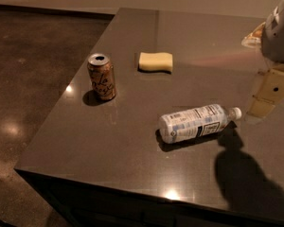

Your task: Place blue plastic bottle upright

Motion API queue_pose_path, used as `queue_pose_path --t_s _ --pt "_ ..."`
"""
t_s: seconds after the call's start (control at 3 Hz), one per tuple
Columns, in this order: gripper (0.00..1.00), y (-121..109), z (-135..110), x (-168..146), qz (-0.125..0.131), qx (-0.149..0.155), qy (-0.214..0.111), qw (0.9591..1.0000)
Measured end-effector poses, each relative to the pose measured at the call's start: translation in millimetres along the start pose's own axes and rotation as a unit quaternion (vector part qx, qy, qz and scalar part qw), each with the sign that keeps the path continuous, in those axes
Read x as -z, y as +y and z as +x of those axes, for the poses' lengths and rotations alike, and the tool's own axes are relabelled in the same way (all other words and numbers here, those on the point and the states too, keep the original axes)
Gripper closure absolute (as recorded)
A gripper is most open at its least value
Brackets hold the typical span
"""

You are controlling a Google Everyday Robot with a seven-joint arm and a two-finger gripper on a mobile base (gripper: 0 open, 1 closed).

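Camera view shows the blue plastic bottle (pixel 195 123) lying on its side near the middle of the bench (pixel 109 150), white cap pointing right; the hand (pixel 269 97) hangs at the right edge, near the cap but apart from it; it is open. We judge that no part of the task is done; the grasp, the turn to vertical and the setting down all remain. A copper can (pixel 102 77) stands upright and a yellow sponge (pixel 155 61) lies flat, both well apart from the bottle.

Pale tool (pixel 267 96) at the far right of view, angled downward beneath the white rounded arm segment (pixel 281 30)
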State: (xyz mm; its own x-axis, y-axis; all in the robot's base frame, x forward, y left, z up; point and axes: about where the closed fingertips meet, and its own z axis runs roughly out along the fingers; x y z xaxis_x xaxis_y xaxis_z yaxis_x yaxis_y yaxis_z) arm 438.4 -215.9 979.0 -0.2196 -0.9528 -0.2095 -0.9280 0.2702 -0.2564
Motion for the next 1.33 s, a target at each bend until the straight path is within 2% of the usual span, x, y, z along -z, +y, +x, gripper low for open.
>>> queue_pose_path --t_s 0.33,0.67,1.0,1.33 --pt "0.00 0 0 0 0.000 0.000 0.000 1.0000" --pt "0.00 0 -6 -1 -0.004 0.027 0.002 0.9996" --pt "0.00 6 -16 -30 -0.032 0.086 0.000 0.9958" --pt "0.00 17 -24 -64 -0.069 0.150 0.004 0.9863"
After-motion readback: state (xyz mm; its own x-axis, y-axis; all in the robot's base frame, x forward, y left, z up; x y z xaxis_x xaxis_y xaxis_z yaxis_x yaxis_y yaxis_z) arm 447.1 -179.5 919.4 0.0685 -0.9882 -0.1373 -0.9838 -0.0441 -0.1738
